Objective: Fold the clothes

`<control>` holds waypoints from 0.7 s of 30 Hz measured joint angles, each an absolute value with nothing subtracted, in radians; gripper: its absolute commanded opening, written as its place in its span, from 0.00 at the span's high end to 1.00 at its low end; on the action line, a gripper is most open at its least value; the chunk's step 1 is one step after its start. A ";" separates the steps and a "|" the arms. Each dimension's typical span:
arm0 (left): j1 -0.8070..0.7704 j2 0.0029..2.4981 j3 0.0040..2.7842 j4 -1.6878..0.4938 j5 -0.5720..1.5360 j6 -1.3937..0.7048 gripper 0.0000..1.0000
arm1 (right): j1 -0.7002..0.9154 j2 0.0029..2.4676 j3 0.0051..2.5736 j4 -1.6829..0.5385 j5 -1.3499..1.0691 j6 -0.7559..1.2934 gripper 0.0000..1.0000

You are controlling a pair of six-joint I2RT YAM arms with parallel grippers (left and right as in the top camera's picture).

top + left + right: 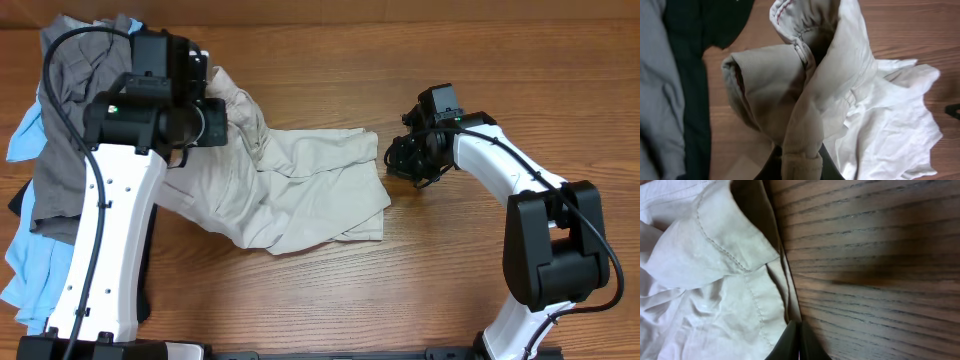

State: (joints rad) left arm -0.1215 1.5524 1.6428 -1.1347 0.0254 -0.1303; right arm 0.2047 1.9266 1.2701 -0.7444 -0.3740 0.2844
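Note:
The beige shorts (pixel 300 190) lie crumpled across the middle of the table. My left gripper (pixel 220 118) is shut on a fold of their waistband end and holds it raised. In the left wrist view the fingers (pixel 801 167) pinch a thick beige fold of the shorts (pixel 840 75). My right gripper (pixel 397 160) is at the shorts' right hem. In the right wrist view its fingers (pixel 799 342) are closed together just beside the stitched hem edge of the shorts (pixel 705 255).
A pile of other garments lies at the far left: grey (pixel 70 90), light blue (pixel 30 270) and black (pixel 20 200). The grey (pixel 655 90) and black (pixel 695 75) ones also show in the left wrist view. Bare wooden table (pixel 450 290) lies to the right and front.

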 measured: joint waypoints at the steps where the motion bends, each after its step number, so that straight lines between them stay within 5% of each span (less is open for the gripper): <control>1: -0.134 1.553 1.643 -1.124 0.026 -0.131 0.96 | 0.205 1.927 1.270 -0.745 -0.379 0.284 0.96; 17: -0.425 1.817 1.652 -0.867 0.056 -0.279 0.95 | 0.218 1.935 1.270 -0.718 -0.412 0.284 0.96; 21: -0.502 1.886 1.652 -0.774 0.060 -0.323 0.63 | 0.218 1.947 1.270 -0.714 -0.414 0.284 0.96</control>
